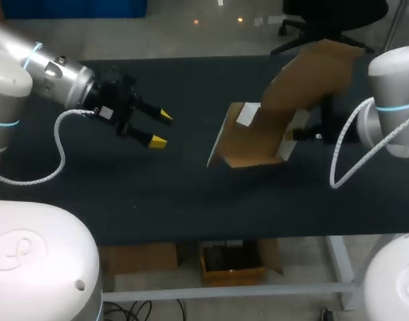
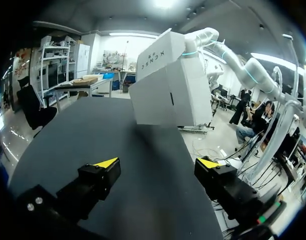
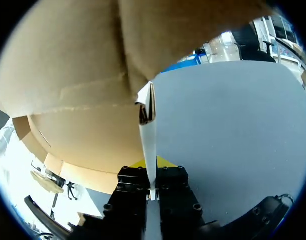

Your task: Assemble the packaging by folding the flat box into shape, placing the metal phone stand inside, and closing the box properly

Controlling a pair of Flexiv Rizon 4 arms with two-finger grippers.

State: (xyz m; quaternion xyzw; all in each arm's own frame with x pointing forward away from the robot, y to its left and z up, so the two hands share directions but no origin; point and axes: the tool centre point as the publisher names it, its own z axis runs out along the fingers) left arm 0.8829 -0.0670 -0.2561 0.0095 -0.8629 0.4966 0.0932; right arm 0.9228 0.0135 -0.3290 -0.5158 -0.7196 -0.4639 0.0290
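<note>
The folding step is judged to be in hand; the cardboard box, white outside and brown inside (image 1: 258,134), is held part-opened and tilted over the black table mat (image 1: 157,194), right of the middle, with one long flap raised toward the far right; whether its near-left corner touches the mat cannot be told; no metal phone stand is seen. One thin wall at the box's right side is pinched between the fingers of the right gripper (image 3: 151,164); the left gripper (image 1: 161,128) is spread wide and empty, well apart at the left, with the box ahead of it. The next move is judged to call for the free gripper to be brought against the box's left side, so that the walls can be squared.
</note>
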